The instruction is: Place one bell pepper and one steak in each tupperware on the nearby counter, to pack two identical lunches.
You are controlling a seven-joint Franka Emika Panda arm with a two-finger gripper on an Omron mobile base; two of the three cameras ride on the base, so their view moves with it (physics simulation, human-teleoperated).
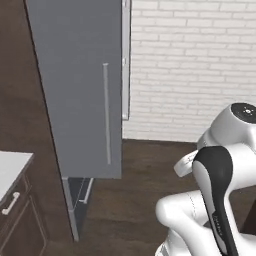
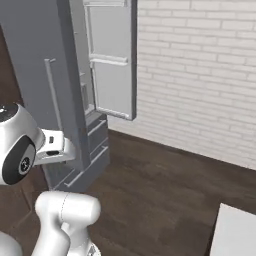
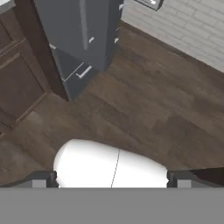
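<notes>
Left base view: tall grey refrigerator (image 1: 82, 90) ahead, near door swung open, long vertical handle (image 1: 106, 114) on its face. Lower drawer (image 1: 80, 197) shut. White brick wall (image 1: 192, 65) to the right, dark wood floor (image 1: 135, 200) below, corner of a light countertop (image 1: 10, 167) over dark cabinets at far left.

Right base view: far refrigerator door (image 2: 112, 57) swung open, pale shelves on its inner side. Light counter corner (image 2: 235, 232) at lower right.

Hand view: gripper (image 3: 111, 180) pointed down at the floor, 2 fingertips (image 3: 41, 180) spread wide, nothing between them. No pepper, steak or tupperware visible; location cannot be told.
</notes>
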